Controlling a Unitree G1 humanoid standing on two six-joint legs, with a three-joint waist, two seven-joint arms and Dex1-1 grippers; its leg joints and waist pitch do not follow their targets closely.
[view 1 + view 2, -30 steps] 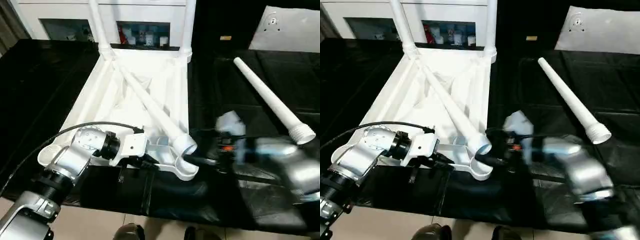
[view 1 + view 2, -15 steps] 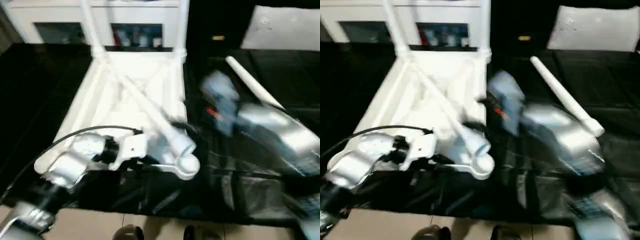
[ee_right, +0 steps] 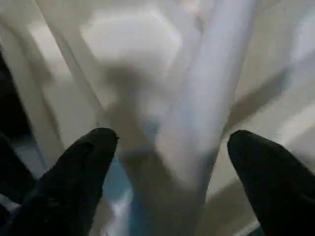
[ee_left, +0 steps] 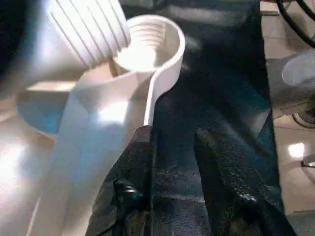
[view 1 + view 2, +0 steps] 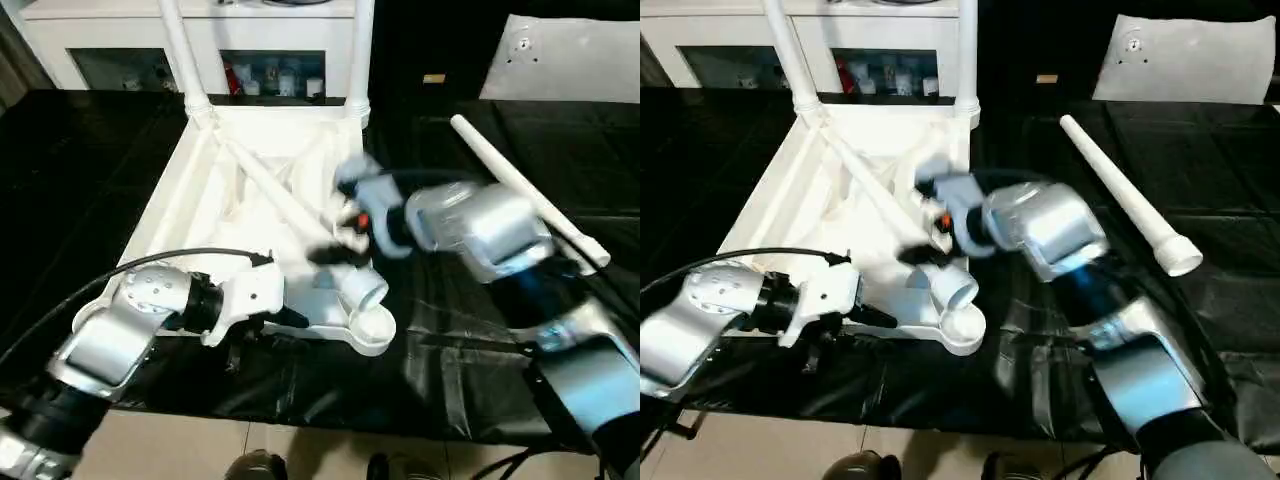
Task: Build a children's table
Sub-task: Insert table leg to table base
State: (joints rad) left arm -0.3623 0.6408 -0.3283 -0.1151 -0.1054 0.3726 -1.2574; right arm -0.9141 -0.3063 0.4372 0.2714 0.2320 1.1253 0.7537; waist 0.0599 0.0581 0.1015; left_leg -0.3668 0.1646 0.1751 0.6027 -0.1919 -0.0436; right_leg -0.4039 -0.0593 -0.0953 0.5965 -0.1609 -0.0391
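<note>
The children's table lies upside down: a white ribbed tabletop (image 5: 170,200) on black sheeting, with two legs standing upright in its far corner sockets (image 5: 183,55) (image 5: 360,50). A third leg (image 5: 285,205) lies slantwise inside it, its wide end by the empty near-right socket (image 5: 372,325). A fourth leg (image 5: 520,190) rests on the sheeting to the right. My left gripper (image 4: 172,135) sits at the tabletop's near rim, fingers a little apart, one fingertip (image 4: 143,142) against the rim. My right gripper (image 3: 174,140) hovers open over the slanting leg, which runs between its fingers.
A white cabinet with glass doors (image 5: 270,70) stands behind the tabletop. A flat white board (image 5: 570,60) lies at the back right. The black sheeting (image 5: 90,170) ends near me at pale floor (image 5: 200,450). A black cable (image 5: 150,258) loops over my left forearm.
My right arm has swung from the near right up over the tabletop, above the slanting leg. The left gripper's fingers have parted at the near rim. The camera has shifted a little.
</note>
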